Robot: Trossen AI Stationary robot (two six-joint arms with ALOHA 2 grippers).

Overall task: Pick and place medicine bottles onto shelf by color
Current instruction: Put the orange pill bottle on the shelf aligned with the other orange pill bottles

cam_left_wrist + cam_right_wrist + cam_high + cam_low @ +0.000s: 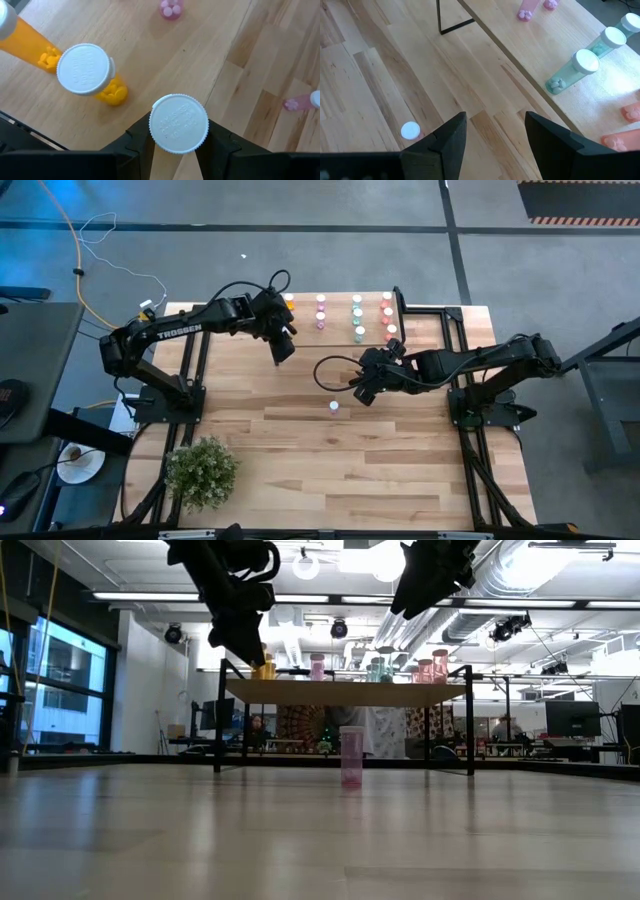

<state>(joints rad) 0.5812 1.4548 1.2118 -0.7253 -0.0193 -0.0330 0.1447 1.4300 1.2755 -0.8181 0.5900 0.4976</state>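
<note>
White-capped orange, pink, teal and red medicine bottles [357,315] stand in colour rows on the light-wood shelf [337,320], upper centre; one pink bottle [334,407] stands below on the worktop.

A robotics lab in an open industrial office: exposed silver ceiling ducts [520,600], long fluorescent strip lights [170,596], black computer monitors [572,718] on desks beyond the pale wooden counter [320,840], grey concrete floor [300,250].
</note>
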